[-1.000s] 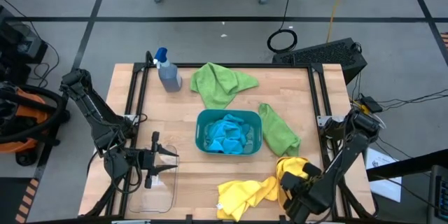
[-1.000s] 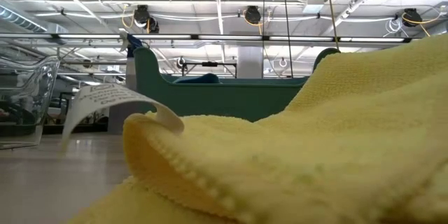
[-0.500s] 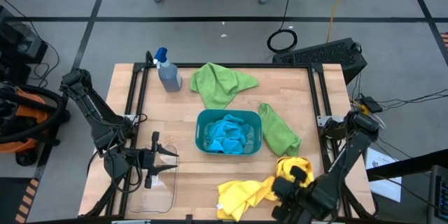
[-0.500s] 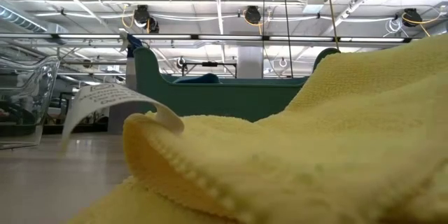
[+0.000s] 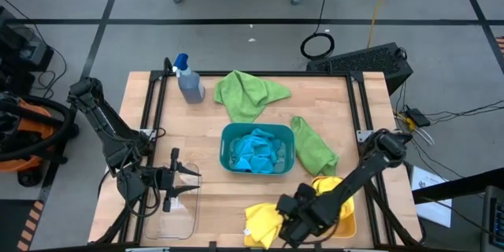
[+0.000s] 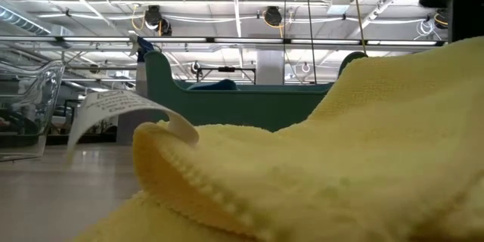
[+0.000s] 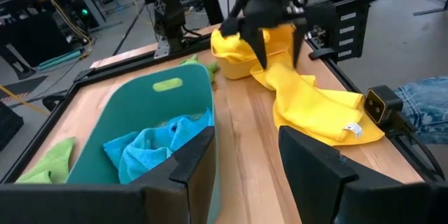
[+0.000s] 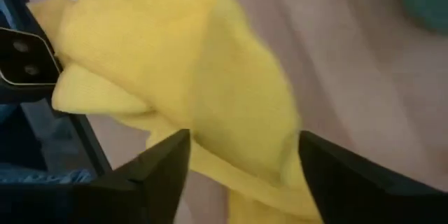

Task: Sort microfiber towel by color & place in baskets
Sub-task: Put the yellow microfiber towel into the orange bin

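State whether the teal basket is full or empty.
Partly full: the teal basket holds crumpled blue towels, seen from above.

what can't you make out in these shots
- Orange basket: high view, almost all covered by a yellow towel and the right arm.
- Teal basket: low view, its contents sit behind its wall; the second yellow towel fills the foreground.
- Clear basket: high view, under the left claw.
- Towel label: print too small.

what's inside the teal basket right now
Bright blue towel bunched inside the teal basket, covering most of its floor. Whether that is one cloth or two cannot be told, and anything beneath it is hidden. No green or yellow shows inside.
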You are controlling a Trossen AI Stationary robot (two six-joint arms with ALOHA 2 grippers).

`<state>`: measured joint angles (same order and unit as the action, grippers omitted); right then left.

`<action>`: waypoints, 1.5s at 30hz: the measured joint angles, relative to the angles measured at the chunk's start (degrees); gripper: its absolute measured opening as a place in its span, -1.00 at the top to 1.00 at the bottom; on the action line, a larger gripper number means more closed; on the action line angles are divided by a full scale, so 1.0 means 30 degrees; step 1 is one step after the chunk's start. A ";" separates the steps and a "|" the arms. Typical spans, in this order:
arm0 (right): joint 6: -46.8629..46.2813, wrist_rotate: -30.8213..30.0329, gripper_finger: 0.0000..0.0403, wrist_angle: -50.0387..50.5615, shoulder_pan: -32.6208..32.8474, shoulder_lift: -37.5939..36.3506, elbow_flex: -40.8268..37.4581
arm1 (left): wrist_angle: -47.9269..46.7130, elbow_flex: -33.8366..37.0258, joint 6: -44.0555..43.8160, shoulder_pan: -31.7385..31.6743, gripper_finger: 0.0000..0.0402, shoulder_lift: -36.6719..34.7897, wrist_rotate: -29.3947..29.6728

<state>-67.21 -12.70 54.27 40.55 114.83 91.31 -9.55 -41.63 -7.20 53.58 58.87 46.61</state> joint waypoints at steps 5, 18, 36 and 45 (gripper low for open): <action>0.2036 0.1312 -0.53 -0.1921 -0.0878 0.1581 0.0000 | 0.0017 0.0000 -0.0007 0.0000 0.19 0.0060 0.0005; 0.3974 0.3415 0.13 -0.2203 -0.1993 0.3268 0.0058 | 0.0010 0.0000 0.0007 0.0000 0.19 0.1202 0.0007; 0.6659 -0.2795 0.94 0.3249 -0.0722 0.2903 0.6801 | 0.2362 0.0000 0.1085 -0.0104 0.19 0.1269 -0.0480; 1.3480 -0.9517 0.91 0.3062 -0.0635 0.2885 1.1264 | 0.7565 0.0000 0.4076 -0.1108 0.19 0.2651 -0.2474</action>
<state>-26.77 -41.25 63.46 38.64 123.48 125.10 13.15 -41.63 5.03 50.26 66.82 39.19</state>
